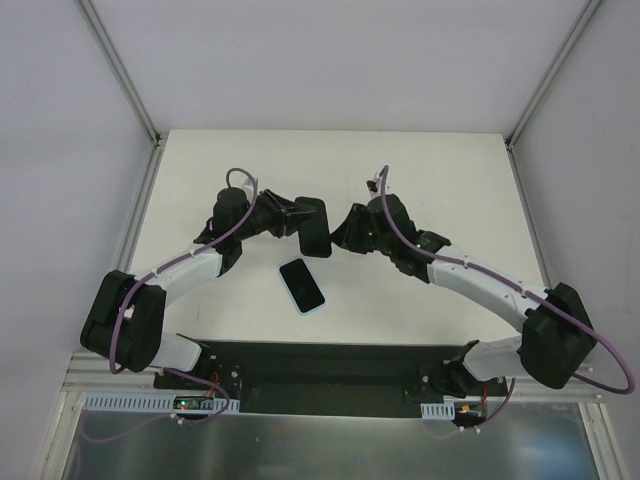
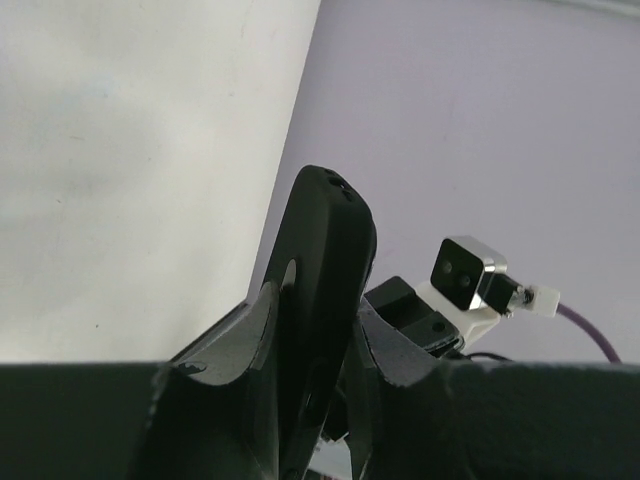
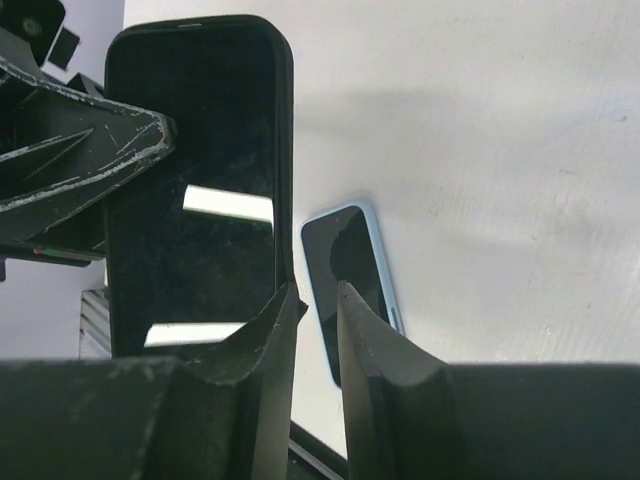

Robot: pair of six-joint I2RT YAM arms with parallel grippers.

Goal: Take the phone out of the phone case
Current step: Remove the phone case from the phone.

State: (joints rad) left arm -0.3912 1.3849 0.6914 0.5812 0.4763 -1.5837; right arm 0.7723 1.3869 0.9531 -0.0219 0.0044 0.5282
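Note:
My left gripper (image 1: pixel 297 216) is shut on a black phone case (image 1: pixel 314 228) and holds it roughly flat above the table. In the left wrist view the case (image 2: pixel 325 250) shows edge-on between my fingers, at the gripper (image 2: pixel 318 300). A phone (image 1: pixel 302 285) with a dark screen and light-blue rim lies flat on the table below the case. My right gripper (image 1: pixel 343 233) sits at the case's right edge. In the right wrist view its jaws (image 3: pixel 315 290) stand a narrow gap apart with nothing between them. The case (image 3: pixel 190 150) is to their left and the phone (image 3: pixel 352 265) shows behind them.
The white table (image 1: pixel 440 180) is bounded by metal frame posts (image 1: pixel 120 70) at the back corners. A black base plate (image 1: pixel 320 365) runs along the near edge between the arm bases.

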